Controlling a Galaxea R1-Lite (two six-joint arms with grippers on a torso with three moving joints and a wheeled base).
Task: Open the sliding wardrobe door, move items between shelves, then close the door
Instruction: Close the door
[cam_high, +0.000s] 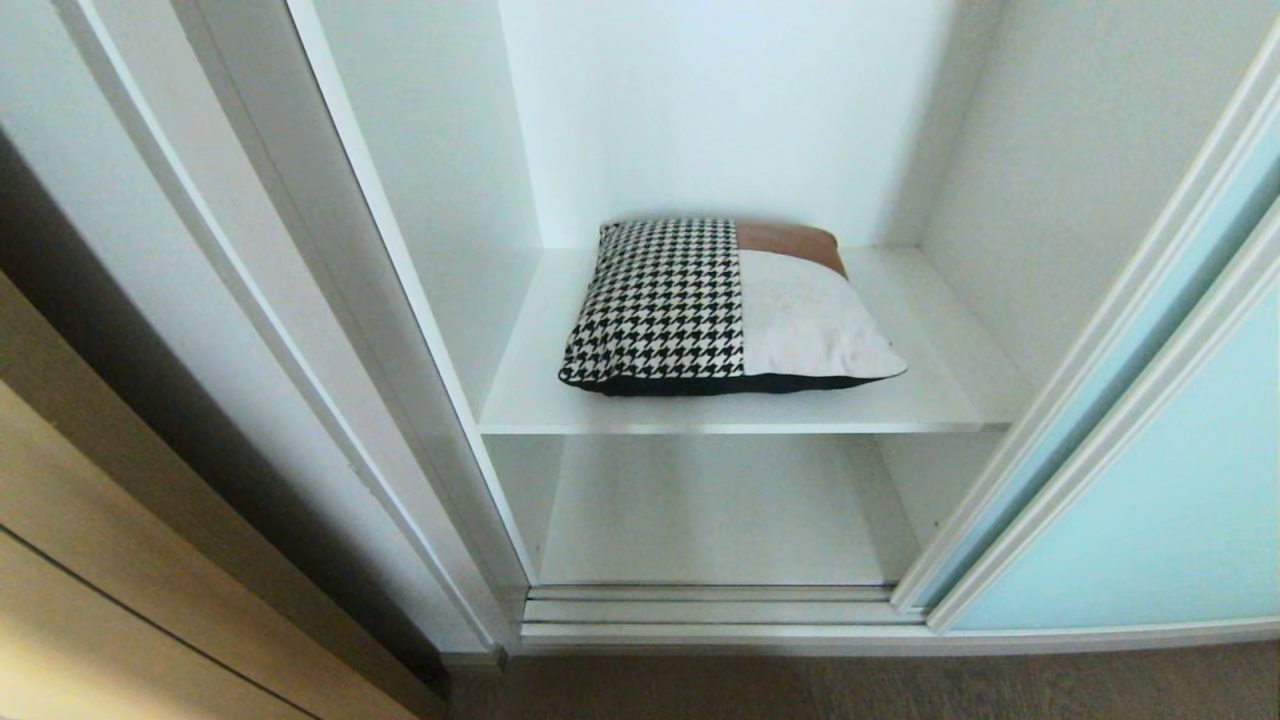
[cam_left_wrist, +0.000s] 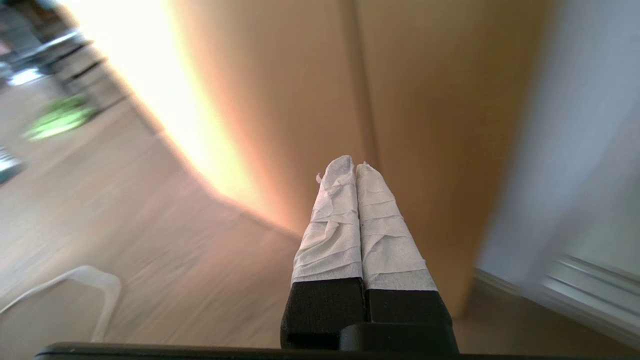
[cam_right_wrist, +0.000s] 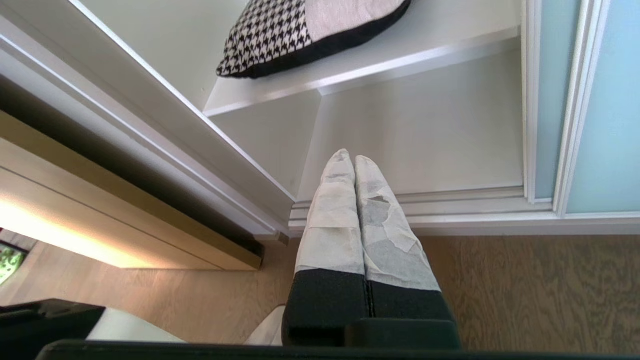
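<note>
The wardrobe stands open: its frosted blue-green sliding door (cam_high: 1170, 500) (cam_right_wrist: 605, 115) is slid over to the right. A cushion (cam_high: 720, 305) (cam_right_wrist: 300, 30), houndstooth on one half, brown and cream on the other, lies flat on a white shelf (cam_high: 930, 390) (cam_right_wrist: 440, 30). Below it the bottom shelf (cam_high: 720, 510) (cam_right_wrist: 425, 135) holds nothing. Neither gripper shows in the head view. My right gripper (cam_right_wrist: 348, 157) is shut and empty, low over the floor in front of the door track. My left gripper (cam_left_wrist: 354, 164) is shut and empty, pointing at a tan wood panel (cam_left_wrist: 430, 110) beside the wardrobe.
A tan wood cabinet (cam_high: 110, 560) stands left of the wardrobe's white frame (cam_high: 330, 350). The door track (cam_high: 710, 610) (cam_right_wrist: 450, 210) runs along the wood-grain floor (cam_high: 860, 690) (cam_right_wrist: 540, 290). A white curved part (cam_left_wrist: 85, 280) and blurred objects lie on the floor in the left wrist view.
</note>
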